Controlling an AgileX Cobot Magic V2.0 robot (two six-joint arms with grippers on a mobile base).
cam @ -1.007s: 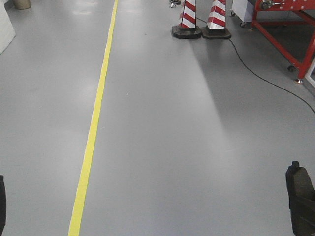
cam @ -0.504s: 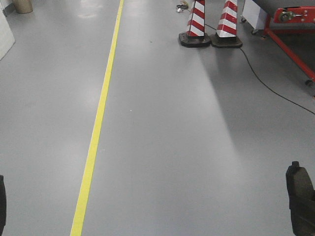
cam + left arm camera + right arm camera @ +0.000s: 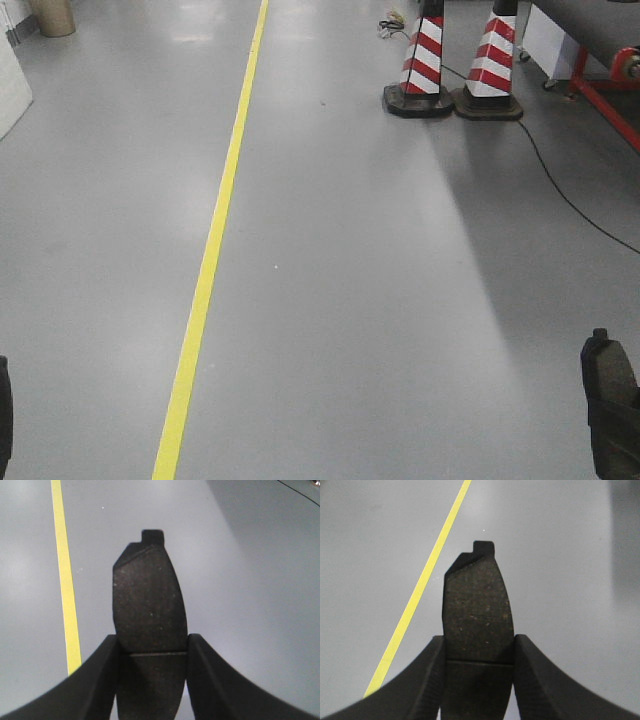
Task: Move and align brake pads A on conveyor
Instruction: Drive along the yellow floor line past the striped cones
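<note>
Grey floor (image 3: 390, 300), yellow line (image 3: 205, 280), striped cones (image 3: 424, 62)

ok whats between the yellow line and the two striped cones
Just bare grey floor between the yellow line and the striped cones; the front-facing view shows it.

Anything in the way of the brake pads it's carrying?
The left end effector and right end effector each grip a brake pad. Floor straight ahead is bare; two striped cones and a black cable lie ahead right. Part of a conveyor shows at the far right.
</note>
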